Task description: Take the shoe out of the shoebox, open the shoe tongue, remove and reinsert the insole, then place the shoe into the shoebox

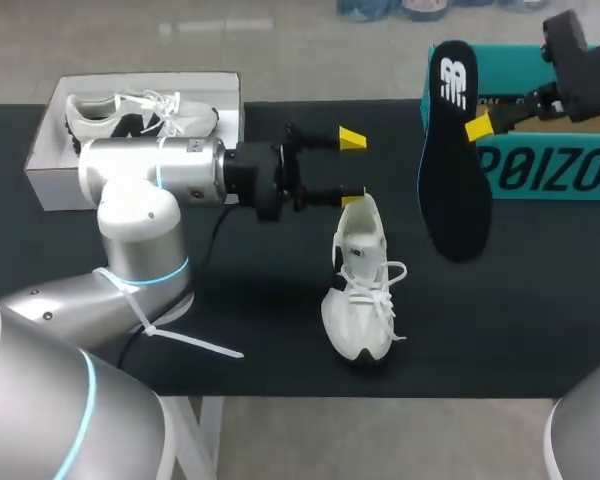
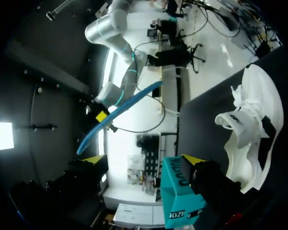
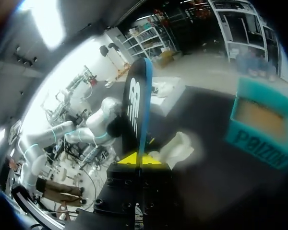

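At the upper left of the head view, an open white cardboard box [image 1: 50, 165] is sitting on the matte black table [image 1: 270, 310], with a second white sneaker [image 1: 145, 112] lying lengthwise inside it. The smooth silver, cylindrical left arm [image 1: 150, 175] is coming in from the lower left. The left gripper [image 1: 352, 169] is holding its fingers apart and gripping nothing, and its lower yellow tip is sitting right at the heel of the white lace-up shoe [image 1: 360, 300]. That shoe is resting on the table at the lower middle. Its long axis is running up and down the frame, with the toe toward the bottom edge and the laces loose. Further right, the right gripper [image 1: 480, 127] is clamped on the thin, flat black insole [image 1: 452, 180]. The insole is hanging with its long axis upright and a white logo at its upper end. The open teal cardboard shoebox [image 1: 550, 170] is standing at the upper right.
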### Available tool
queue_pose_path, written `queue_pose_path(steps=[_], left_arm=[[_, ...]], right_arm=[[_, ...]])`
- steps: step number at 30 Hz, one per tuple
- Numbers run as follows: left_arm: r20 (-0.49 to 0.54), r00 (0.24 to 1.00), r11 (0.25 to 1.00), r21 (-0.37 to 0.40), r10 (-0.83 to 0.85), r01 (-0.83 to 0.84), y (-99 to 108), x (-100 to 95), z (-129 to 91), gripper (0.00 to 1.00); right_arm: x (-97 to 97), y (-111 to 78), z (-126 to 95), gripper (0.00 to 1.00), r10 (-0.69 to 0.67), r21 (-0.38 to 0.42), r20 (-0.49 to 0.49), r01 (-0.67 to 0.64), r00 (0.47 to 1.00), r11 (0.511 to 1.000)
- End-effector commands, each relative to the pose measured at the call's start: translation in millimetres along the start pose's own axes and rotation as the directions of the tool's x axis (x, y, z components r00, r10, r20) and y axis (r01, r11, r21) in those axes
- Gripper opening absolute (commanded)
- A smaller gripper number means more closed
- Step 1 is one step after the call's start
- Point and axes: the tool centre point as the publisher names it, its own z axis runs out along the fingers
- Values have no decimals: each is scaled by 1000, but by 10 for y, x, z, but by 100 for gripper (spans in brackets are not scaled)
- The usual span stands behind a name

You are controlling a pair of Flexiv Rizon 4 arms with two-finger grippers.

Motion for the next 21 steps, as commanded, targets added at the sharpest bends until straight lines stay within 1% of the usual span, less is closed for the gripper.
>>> queue_pose_path(steps=[1, 3, 5, 13, 21], left_arm=[[-20, 999, 999, 18, 31, -30, -46, -25, -17, 100], [-23, 999, 999, 29, 45, -44, -81, -22, -17, 100], [-34, 997, 997, 39, 68, -67, -118, -9, -16, 100], [-49, 990, 989, 76, 132, -128, -209, 84, 1, 100], [-60, 983, 984, 67, 172, -168, -238, 153, 39, 100]], right_arm=[[-400, -18, 279, 0, 47, 32, -55, -45, 997, 998], [-487, -54, 362, 0, 84, 34, -72, -82, 994, 996], [-535, -64, 420, 0, 103, 39, -84, -100, 991, 994], [-501, 39, 595, 0, 122, 78, -96, -115, 988, 990], [-485, 128, 780, 0, 144, 102, -119, -132, 982, 986]])
